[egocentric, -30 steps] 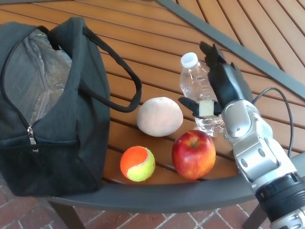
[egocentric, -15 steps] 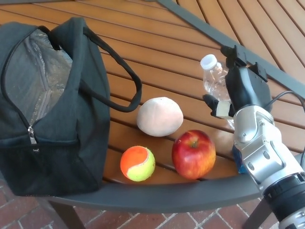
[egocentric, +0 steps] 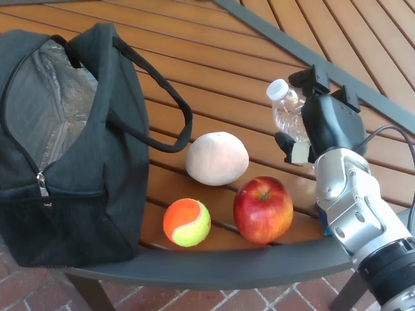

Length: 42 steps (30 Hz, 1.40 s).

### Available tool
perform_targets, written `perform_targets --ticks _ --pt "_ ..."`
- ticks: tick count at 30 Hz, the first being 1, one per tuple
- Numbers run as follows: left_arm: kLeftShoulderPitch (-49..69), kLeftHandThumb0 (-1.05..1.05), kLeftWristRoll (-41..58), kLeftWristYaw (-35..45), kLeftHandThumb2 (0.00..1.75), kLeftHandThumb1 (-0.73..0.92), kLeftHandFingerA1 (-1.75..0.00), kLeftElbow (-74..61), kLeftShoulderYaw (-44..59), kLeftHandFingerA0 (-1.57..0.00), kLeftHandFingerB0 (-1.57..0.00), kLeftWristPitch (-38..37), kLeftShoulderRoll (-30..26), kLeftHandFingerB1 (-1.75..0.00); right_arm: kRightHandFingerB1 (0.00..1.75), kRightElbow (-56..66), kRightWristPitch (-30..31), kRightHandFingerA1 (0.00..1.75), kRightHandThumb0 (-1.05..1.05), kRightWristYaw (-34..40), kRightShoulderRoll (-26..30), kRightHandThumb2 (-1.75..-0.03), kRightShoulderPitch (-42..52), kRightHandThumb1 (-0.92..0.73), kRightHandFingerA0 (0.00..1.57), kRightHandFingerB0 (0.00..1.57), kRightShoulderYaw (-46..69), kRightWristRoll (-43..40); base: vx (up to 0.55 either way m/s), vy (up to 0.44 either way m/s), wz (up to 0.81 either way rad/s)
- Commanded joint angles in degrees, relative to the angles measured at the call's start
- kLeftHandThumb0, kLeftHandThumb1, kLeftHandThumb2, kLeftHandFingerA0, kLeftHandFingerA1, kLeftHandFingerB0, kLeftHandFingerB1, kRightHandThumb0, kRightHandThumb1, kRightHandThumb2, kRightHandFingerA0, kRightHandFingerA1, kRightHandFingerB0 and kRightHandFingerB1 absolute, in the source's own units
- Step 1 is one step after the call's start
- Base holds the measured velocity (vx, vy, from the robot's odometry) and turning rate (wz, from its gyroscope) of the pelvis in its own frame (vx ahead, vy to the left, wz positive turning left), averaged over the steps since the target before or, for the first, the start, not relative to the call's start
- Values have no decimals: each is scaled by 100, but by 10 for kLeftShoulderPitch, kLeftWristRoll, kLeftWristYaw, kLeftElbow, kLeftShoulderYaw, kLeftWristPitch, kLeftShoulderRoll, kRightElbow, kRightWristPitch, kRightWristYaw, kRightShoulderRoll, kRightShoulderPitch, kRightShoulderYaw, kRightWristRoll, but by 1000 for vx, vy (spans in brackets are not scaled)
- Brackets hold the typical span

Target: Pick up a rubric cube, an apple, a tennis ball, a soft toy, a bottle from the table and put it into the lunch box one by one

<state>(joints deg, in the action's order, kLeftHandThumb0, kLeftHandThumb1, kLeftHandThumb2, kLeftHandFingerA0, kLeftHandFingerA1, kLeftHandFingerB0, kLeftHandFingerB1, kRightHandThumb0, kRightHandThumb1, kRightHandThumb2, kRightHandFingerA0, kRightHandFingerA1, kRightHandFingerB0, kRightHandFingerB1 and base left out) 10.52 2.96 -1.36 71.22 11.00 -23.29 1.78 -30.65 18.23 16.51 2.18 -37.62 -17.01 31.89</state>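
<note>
My right hand (egocentric: pixel 324 123) is shut on a clear plastic bottle (egocentric: pixel 286 110) with a white cap, holding it on the table at the right, tilted with its cap toward the left. A red apple (egocentric: pixel 263 209) sits near the table's front edge, just left of my forearm. An orange and yellow tennis ball (egocentric: pixel 187 222) lies left of the apple. A pale round soft toy (egocentric: pixel 217 158) rests behind both. The dark lunch box (egocentric: pixel 61 142) stands open at the left, its silver lining showing. A blue cube is mostly hidden behind my right forearm. My left hand does not show.
The wooden slatted table (egocentric: pixel 214 71) has a grey metal rim along the front and a grey bar across the back right. The bag's black strap (egocentric: pixel 172 110) loops toward the soft toy. Brick floor lies below the table edge.
My right hand has closed on the bottle and shifted it to the right, off its spot behind the apple. The other things have not moved.
</note>
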Motion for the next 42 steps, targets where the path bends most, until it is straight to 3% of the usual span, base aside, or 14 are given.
perform_targets --ticks 1,4,9,15,23,25,26,27,32,33,35,36,38,42 --pt "13 -4 -1 7 109 50 -102 4 2 -102 -96 -40 -6 -99 156 25 -42 175 -16 -3 13 -91 34 -71 78 65 39 -41 0 0 0" --pt "13 -4 -1 7 109 50 -102 4 3 -102 -96 -39 -6 -99 156 28 -44 175 -16 -6 13 -91 37 -71 78 65 43 -40 0 0 0" --pt "19 -7 10 30 107 49 -108 8 16 -107 -102 -46 -2 -101 158 8 -142 175 -22 83 7 -99 53 -59 84 69 72 -47 0 0 0" --pt "20 -9 -1 24 108 47 -106 11 9 -102 -101 -50 -5 -102 163 -6 -217 175 -27 132 -15 -86 52 -72 84 69 104 -76 0 0 0" --pt "16 -4 9 25 109 50 -108 9 17 -105 -101 -41 -1 -102 173 -5 -295 175 -19 154 -37 -103 39 -62 84 70 157 -119 0 0 0" --pt "15 -7 5 22 109 51 -107 8 14 -103 -100 -41 0 -102 169 -1 -314 175 -16 166 -42 -111 25 -59 88 76 166 -122 0 0 0" --pt "15 -8 3 21 106 53 -107 8 12 -103 -99 -40 -1 -101 170 -2 -327 175 -10 167 -41 -127 20 -48 85 76 168 -123 0 0 0" --pt "14 -8 -2 18 106 54 -106 8 9 -104 -99 -39 -2 -101 170 -4 -342 175 -17 170 -39 -118 13 -54 86 77 170 -123 0 0 0" --pt "14 -7 -4 13 105 55 -106 6 5 -103 -99 -40 -3 -101 168 -16 -360 175 -19 171 -35 -122 -4 -51 89 79 175 -120 0 0 0" --pt "13 -5 -2 16 109 52 -104 7 7 -104 -99 -40 -2 -100 167 -16 -365 175 -24 169 -36 -107 -10 -61 93 81 178 -125 0 0 0" --pt "12 -5 -1 17 109 52 -104 6 7 -104 -99 -40 -1 -100 167 -13 -371 175 -24 165 -37 -107 -15 -61 93 81 183 -132 0 0 0" --pt "12 -5 -8 12 109 52 -104 6 0 -103 -100 -45 -3 -100 168 -6 -374 175 -23 162 -42 -126 -20 -46 92 81 184 -138 0 0 0" --pt "9 -7 -13 5 96 59 -105 6 -4 -99 -97 -41 -3 -99 167 -2 -375 175 -25 158 -45 -121 -26 -49 91 82 184 -140 0 0 0" --pt "-2 -7 -18 -7 109 53 -102 7 -10 -100 -95 -29 -2 -99 167 24 -363 174 -21 148 -67 -135 -42 -41 90 84 181 -148 0 0 0"
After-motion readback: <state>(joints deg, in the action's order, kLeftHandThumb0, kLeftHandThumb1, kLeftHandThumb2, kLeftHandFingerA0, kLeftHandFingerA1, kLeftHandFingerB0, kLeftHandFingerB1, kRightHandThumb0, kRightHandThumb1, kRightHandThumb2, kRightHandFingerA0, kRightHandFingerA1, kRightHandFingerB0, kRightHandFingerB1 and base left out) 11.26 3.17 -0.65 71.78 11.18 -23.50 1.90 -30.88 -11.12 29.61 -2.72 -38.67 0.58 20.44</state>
